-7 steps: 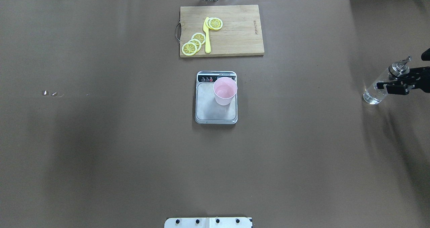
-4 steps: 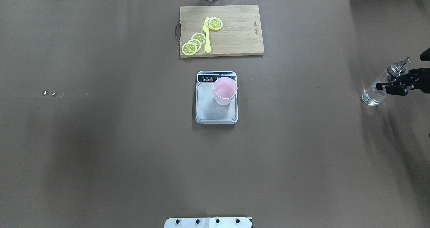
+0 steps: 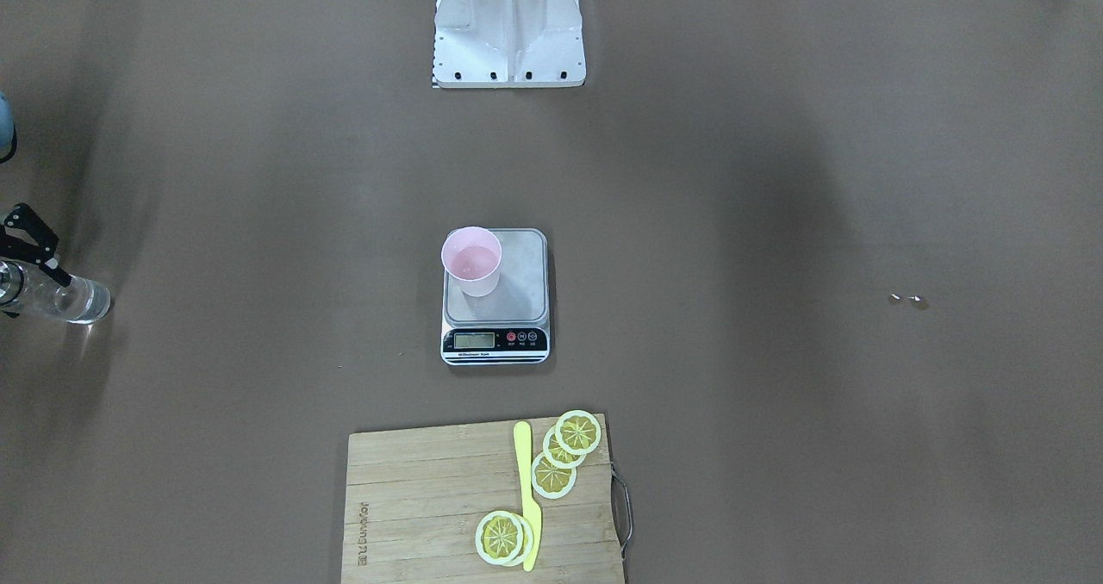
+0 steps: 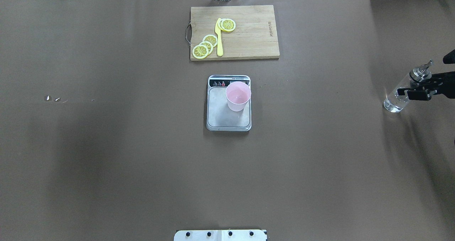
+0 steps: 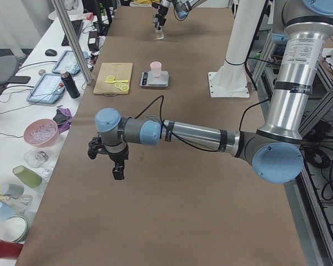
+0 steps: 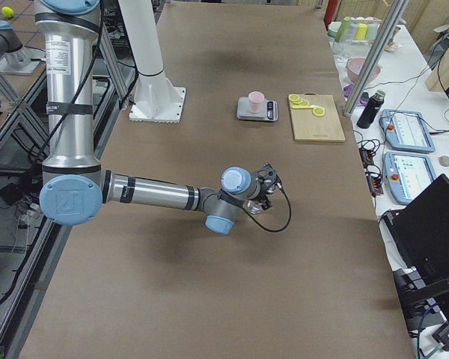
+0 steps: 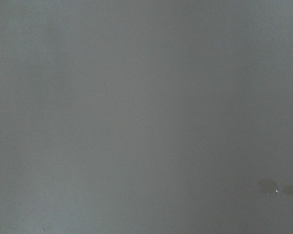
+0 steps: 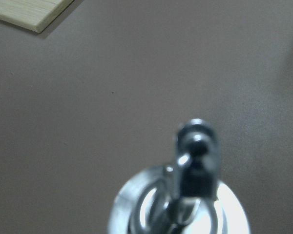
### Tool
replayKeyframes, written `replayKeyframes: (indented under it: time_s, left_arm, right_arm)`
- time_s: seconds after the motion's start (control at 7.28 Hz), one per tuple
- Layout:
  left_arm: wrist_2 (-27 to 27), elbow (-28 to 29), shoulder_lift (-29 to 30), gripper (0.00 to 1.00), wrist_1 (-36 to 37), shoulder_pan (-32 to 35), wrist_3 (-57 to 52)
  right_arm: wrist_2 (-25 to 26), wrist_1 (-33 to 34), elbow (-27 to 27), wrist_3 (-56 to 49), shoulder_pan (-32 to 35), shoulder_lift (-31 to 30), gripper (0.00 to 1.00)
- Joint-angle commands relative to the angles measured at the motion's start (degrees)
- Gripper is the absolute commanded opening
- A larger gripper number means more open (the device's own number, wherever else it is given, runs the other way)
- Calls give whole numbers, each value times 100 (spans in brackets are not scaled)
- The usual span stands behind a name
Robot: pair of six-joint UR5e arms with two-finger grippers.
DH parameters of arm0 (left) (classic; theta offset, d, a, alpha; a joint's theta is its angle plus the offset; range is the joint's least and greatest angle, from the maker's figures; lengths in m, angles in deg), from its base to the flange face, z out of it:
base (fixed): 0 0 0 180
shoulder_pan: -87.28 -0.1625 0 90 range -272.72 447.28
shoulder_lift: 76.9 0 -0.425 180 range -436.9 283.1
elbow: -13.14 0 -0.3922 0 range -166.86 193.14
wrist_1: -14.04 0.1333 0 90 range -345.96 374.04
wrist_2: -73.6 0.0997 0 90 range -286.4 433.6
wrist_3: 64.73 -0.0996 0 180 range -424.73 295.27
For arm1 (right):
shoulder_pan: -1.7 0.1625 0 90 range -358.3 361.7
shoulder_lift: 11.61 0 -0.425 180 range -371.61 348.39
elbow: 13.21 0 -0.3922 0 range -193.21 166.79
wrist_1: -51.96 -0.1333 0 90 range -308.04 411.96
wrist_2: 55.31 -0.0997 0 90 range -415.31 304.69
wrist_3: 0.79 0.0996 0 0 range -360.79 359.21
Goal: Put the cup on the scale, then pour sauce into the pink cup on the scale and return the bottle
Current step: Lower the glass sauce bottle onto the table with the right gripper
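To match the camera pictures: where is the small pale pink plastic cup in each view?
Exterior front-facing: pale pink plastic cup, centre, scale's upper-left corner.
Overhead exterior: cup at centre, scale's upper-right corner.
Exterior left: cup at upper centre.
Exterior right: cup at upper centre.
Left wrist-mounted: not in it.
Right wrist-mounted: not in it.
Shared landmark: the silver-grey rectangular steel scale under it.

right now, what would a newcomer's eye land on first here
The pink cup stands on the scale at the centre of the table, off toward one corner of the platform. Beyond it lies a cutting board with lemon slices and a yellow knife; at the table's right edge, the right arm's fingers hold a clear bottle.
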Motion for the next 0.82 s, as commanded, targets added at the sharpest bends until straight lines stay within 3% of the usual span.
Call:
replayKeyframes:
  time_s: [0.0,0.14,0.55,0.69]
  left_arm:
    - [0,-10,0,98,0,0,0]
    - [0,-10,-9,98,0,0,0]
    - [0,-10,-9,98,0,0,0]
    - [0,-10,-26,98,0,9,0]
  right_arm:
    - [-13,60,-8,-28,10,-27,60]
    - [-13,69,-43,-29,19,-45,62]
    - [-22,200,-122,-29,36,-54,84]
    - [-13,210,-132,-29,36,-54,86]
